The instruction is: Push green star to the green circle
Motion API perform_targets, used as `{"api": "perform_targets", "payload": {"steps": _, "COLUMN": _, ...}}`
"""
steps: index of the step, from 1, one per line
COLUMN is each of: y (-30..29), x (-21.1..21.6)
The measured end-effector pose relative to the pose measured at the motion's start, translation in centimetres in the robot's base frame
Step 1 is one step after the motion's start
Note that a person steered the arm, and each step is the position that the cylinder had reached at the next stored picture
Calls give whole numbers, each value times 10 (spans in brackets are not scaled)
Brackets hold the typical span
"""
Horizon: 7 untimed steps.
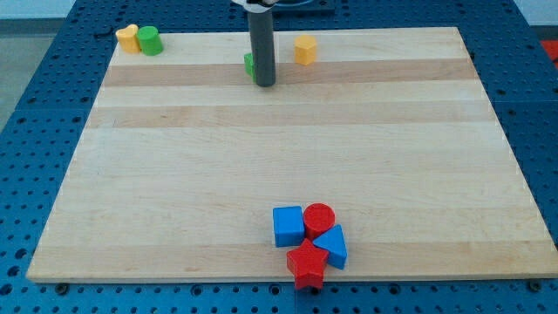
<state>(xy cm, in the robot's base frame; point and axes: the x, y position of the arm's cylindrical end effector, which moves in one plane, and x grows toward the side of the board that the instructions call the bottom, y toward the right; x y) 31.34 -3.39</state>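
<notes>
The green star (pixel 249 64) lies near the view's top centre, mostly hidden behind my rod; only its left edge shows. My tip (pixel 264 84) rests on the board just right of and below the star, touching or nearly touching it. The green circle (pixel 150 40), a short cylinder, stands at the view's top left corner of the board, right beside a yellow heart (pixel 128 37). The star is well to the right of the circle.
A yellow hexagon block (pixel 305 50) sits just right of my rod. At the view's bottom centre a cluster holds a blue cube (pixel 288 226), a red cylinder (pixel 319 217), a blue triangle (pixel 333 245) and a red star (pixel 306 264). The wooden board (pixel 279 157) lies on a blue perforated table.
</notes>
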Motion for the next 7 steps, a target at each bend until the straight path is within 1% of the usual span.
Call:
{"api": "perform_targets", "payload": {"steps": 1, "y": 9, "x": -10}}
{"api": "perform_targets", "payload": {"steps": 2, "y": 1, "x": -21}}
{"api": "perform_targets", "payload": {"steps": 3, "y": -24, "x": -22}}
{"api": "perform_targets", "payload": {"steps": 4, "y": -33, "x": -25}}
{"api": "perform_targets", "payload": {"steps": 5, "y": -30, "x": -29}}
{"api": "perform_targets", "payload": {"steps": 6, "y": -13, "x": -33}}
{"api": "perform_targets", "payload": {"steps": 7, "y": -9, "x": -50}}
